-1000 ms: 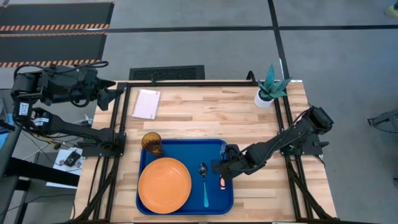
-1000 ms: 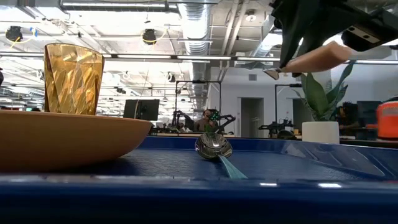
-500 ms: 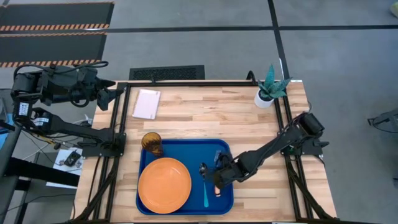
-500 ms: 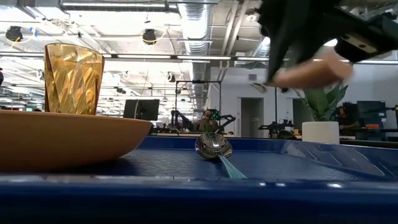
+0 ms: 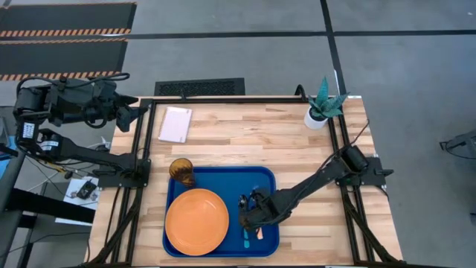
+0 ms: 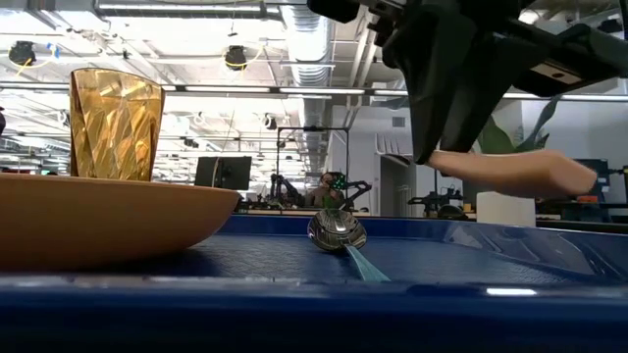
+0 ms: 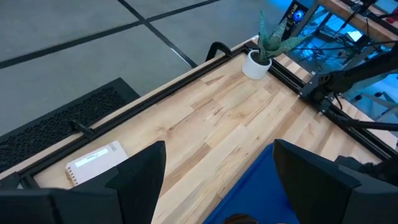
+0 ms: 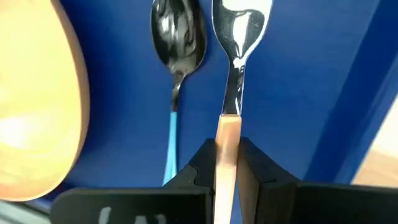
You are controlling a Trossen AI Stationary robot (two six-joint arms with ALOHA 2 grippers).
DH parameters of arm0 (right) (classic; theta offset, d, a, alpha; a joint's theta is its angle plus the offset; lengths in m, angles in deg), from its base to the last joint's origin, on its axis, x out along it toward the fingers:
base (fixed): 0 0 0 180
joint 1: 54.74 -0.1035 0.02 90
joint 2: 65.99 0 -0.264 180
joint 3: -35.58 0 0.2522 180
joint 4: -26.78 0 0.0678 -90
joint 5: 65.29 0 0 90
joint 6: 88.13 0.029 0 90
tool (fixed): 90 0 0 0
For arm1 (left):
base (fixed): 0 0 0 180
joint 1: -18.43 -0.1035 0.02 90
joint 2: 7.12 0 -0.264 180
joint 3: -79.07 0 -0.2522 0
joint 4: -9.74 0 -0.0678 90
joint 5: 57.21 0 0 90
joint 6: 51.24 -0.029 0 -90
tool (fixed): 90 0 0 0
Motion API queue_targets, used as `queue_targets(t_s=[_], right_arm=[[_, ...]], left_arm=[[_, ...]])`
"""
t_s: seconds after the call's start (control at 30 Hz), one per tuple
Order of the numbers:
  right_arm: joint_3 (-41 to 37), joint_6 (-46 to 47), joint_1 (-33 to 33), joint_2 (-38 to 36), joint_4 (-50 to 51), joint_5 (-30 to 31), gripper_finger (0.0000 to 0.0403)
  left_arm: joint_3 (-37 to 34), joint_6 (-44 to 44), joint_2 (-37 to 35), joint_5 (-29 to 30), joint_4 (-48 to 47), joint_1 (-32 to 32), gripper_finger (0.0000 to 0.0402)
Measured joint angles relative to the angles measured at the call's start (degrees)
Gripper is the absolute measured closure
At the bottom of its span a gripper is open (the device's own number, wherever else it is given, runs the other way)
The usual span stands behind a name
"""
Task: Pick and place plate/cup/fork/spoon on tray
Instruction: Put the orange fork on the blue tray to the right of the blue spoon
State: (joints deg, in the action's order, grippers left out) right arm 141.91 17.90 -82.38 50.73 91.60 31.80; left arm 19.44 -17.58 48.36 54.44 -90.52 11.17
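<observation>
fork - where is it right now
The fork is clamped by its orange handle in the right gripper, held over the blue tray right beside the spoon.

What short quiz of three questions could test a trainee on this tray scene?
1. True or false: the fork lies flat on the tray.
2. Which tool holds the fork?
A. left tool
B. right tool
C. neither
3. Fill in: beside the plate, already lying on the tray, is the ____.

Key
1. False. In the low view the fork hangs above the tray floor, clamped in a tool.
2. B. The right wrist view shows its fingers closed on the orange handle.
3. The spoon. Its bowl and blue handle rest between the plate and the fork. The cup stands at the tray's far left corner.
</observation>
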Motion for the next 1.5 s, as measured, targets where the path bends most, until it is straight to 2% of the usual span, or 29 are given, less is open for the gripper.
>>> queue_targets(t_s=[0.33, 0.5, 1.5], right_arm=[[0.15, 1.53, 0.02, 1.14, -0.84, 0.25, 0.0360], [0.00, 1.54, -0.08, 3.69, -2.23, -2.05, 0.0360], [0.02, 3.34, -0.28, 5.69, -3.54, -2.53, 0.0359]], left_arm=[[0.00, -0.01, 0.00, -0.07, -0.04, -0.01, 0.0120], [0.00, -0.09, 0.00, -0.04, -0.06, 0.01, 0.0120], [0.00, -0.73, 0.00, 0.22, -0.08, 0.01, 0.0120]])
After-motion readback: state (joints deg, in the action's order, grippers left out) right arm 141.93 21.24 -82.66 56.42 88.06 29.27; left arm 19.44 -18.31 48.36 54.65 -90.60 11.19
